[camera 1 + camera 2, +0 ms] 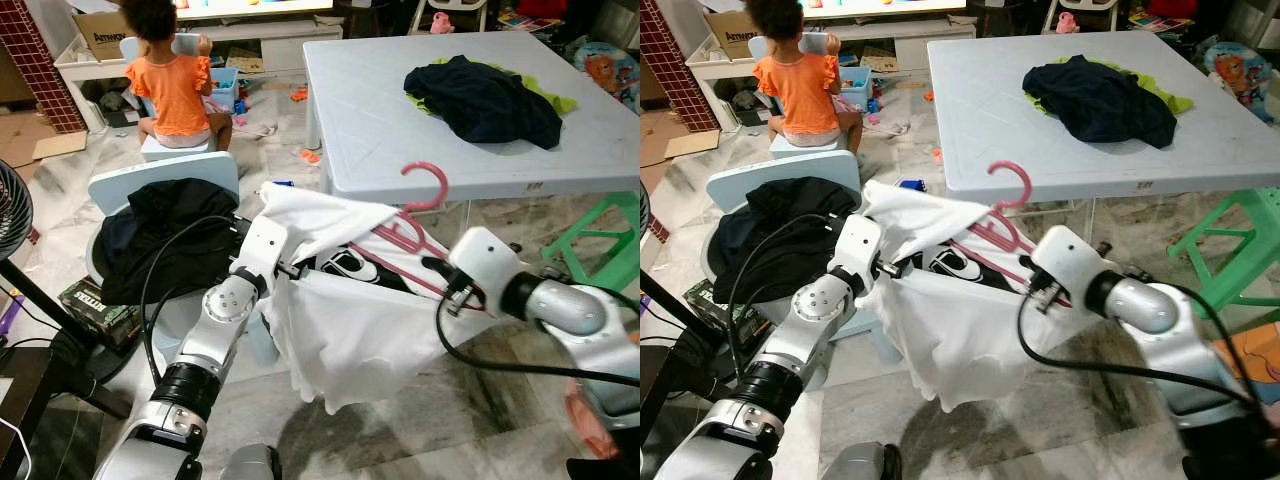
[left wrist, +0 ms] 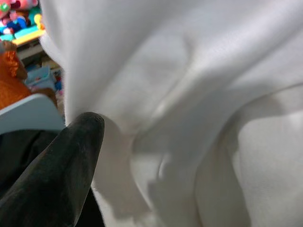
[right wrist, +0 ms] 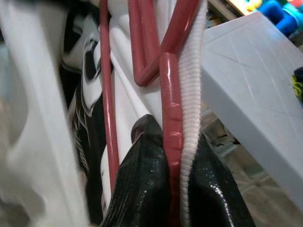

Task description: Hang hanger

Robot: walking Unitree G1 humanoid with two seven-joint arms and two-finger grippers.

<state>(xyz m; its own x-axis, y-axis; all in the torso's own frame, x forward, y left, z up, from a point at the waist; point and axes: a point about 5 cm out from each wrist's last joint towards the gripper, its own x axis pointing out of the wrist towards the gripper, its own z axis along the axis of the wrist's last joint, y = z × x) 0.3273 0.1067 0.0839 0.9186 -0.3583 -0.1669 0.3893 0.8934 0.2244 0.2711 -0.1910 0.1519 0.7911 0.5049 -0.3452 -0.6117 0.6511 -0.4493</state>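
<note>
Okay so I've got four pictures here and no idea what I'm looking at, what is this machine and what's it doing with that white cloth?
It is a humanoid robot with two silver arms. Two pictures come from cameras on its head, looking down; the other two from its wrists. The right gripper pinches a pink hanger together with the collar of a white shirt. The left gripper holds the shirt's other side. Behind stands a pale table with dark clothes, a chair heaped with black clothing, and a seated person.

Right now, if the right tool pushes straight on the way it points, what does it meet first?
Probably the white shirt bunched around the pink hanger that the right tool clamps; depth beyond is unclear.
</note>
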